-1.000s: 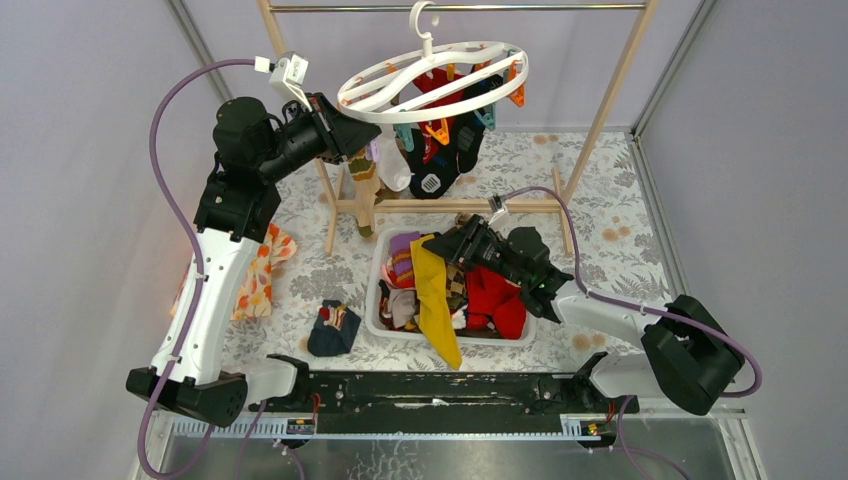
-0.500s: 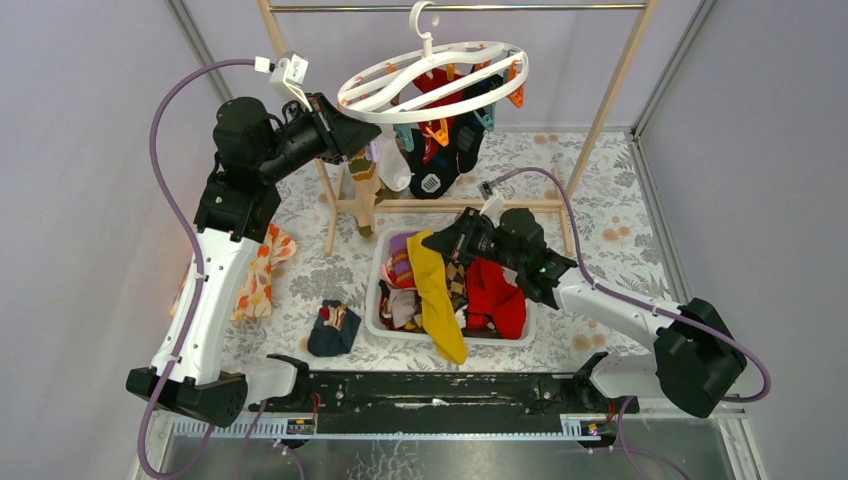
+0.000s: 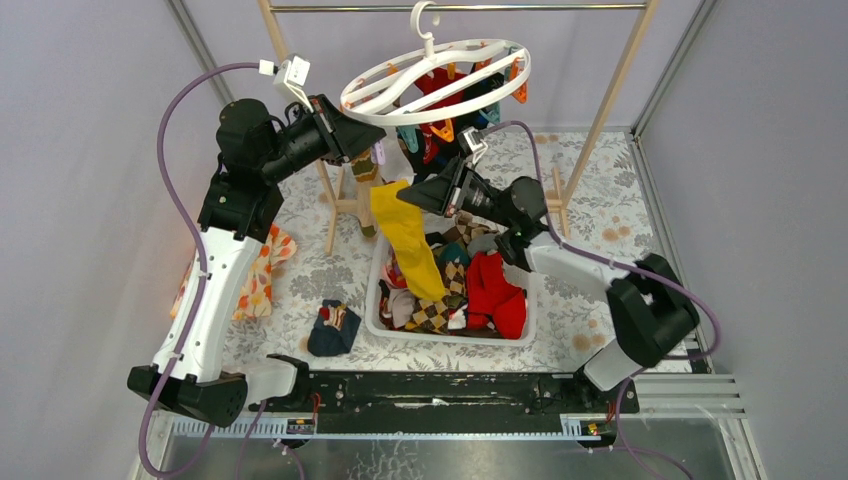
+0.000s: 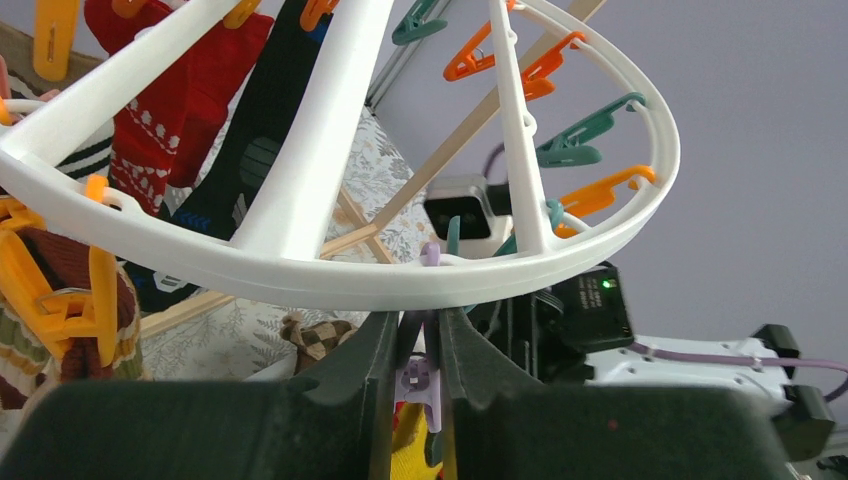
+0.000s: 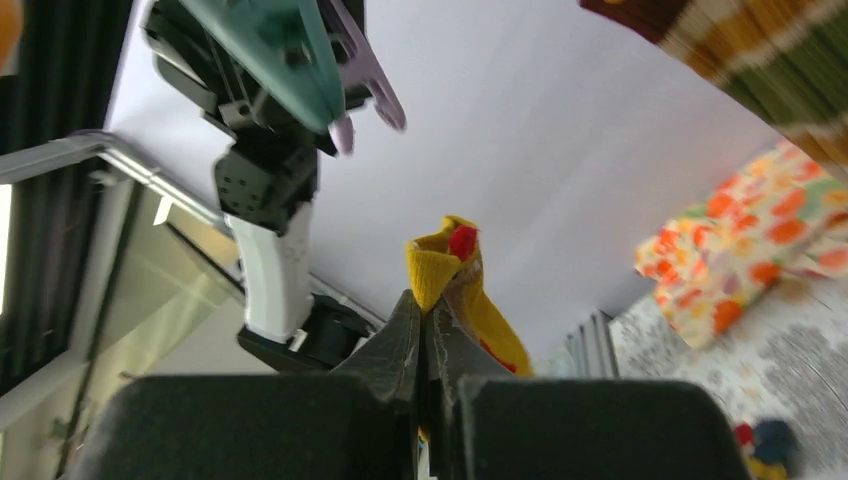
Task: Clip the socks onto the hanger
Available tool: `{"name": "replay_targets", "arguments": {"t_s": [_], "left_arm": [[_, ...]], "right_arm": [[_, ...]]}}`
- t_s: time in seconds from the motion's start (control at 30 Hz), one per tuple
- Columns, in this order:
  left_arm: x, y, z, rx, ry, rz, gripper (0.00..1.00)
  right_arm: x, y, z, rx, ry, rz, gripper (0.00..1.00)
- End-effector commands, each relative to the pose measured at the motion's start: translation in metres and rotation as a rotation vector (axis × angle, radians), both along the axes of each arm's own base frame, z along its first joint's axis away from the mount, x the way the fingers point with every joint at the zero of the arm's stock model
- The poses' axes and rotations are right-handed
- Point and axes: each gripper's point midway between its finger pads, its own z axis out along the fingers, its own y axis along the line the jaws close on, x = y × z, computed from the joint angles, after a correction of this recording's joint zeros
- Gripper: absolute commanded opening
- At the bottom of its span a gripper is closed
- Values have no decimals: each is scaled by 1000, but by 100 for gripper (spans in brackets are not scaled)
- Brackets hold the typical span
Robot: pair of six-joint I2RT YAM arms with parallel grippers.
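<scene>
One yellow sock (image 3: pixel 410 240) is in my right pincer (image 3: pixel 398 196), whose jaws are pressed tight together on its bunched upper end. From the wrist, that end shows a spot of red. The rest is long, limp and plain mustard-yellow. In the top view its long axis runs from 11 o'clock, at my fingertips, down to 5 o'clock, where the free end dangles over the other socks (image 3: pixel 492 295) in the white bin (image 3: pixel 372 300). The pinched end sits near my left pincer (image 3: pixel 372 138), at its 6 o'clock, below the near rim of the hanger (image 4: pixel 300 180). My left jaws are nearly closed, gripping a lilac clip (image 4: pixel 421 378) just under that rim.
</scene>
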Motion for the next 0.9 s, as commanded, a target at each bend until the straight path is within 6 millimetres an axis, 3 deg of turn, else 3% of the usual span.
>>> {"name": "replay_targets", "arguments": {"t_s": [0.0, 0.13, 0.87], "left_arm": [[-10, -3, 12, -47, -28, -50, 0], [-13, -5, 14, -67, -27, -67, 0], [-20, -4, 20, -131, 17, -145, 0]], "right_arm": [[-26, -13, 66, 263, -125, 186, 0], [-22, -12, 75, 336, -134, 244, 0], [-14, -4, 77, 326, -178, 266, 0]]}}
